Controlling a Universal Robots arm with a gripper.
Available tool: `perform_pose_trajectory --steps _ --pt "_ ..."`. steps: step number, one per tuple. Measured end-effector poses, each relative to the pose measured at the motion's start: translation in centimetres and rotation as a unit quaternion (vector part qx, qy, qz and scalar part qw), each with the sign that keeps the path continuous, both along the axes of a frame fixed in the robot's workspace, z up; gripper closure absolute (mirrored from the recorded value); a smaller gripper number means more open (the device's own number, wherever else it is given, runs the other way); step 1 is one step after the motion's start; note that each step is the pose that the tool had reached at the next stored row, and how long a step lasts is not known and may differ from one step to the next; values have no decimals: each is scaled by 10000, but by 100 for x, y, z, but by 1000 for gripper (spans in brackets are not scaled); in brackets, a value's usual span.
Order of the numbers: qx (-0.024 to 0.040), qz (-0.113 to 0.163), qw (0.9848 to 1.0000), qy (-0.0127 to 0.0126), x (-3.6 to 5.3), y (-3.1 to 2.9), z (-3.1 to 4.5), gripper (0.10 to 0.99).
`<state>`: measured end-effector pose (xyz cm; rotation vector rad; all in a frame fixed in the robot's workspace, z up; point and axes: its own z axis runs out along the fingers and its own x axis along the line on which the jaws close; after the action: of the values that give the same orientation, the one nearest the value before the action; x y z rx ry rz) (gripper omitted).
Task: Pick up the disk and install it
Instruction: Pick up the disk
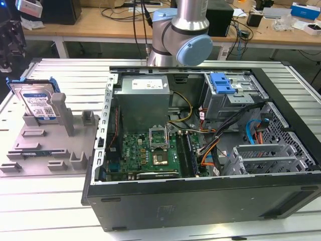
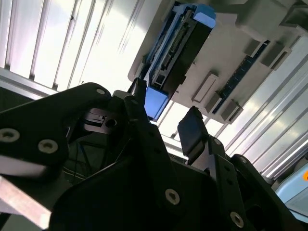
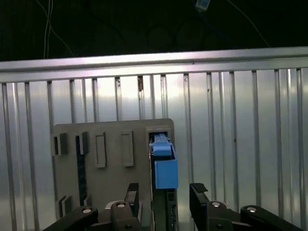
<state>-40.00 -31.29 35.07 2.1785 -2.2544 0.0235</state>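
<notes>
Disk (image 1: 36, 99): it stands on its edge in a gray holder (image 1: 45, 145), at the exterior view's left, with the label side facing the camera. It is not in the computer case (image 1: 200, 201).
Blue frame: in the first wrist view, the blue end of the disk (image 3: 163, 166) sticks out of a slot in the holder (image 3: 106, 163).
Gripper (image 3: 164, 192): the two black fingers (image 3: 197, 191) are wide apart and hold nothing. In both wrist views the blue end of the disk (image 2: 178, 53) lies in line with the gap between them, near but not touching.
Arm (image 1: 180, 30): it is behind the case in the exterior view.
Computer case: it lies open on its side, just beside the holder, with the green board (image 1: 150, 150) visible.
Table (image 1: 60, 75): ribbed metal, under the holder and the case.
</notes>
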Motion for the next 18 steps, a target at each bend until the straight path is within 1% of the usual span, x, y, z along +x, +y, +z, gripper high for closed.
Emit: perform_pose_trajectory --steps 5,13,18 --pt "-1 154 9999 0 -40 2 -43 545" --pt "-1 253 9997 0 -43 3 -95 545" --pt "0 309 9995 1 -43 3 -141 545"
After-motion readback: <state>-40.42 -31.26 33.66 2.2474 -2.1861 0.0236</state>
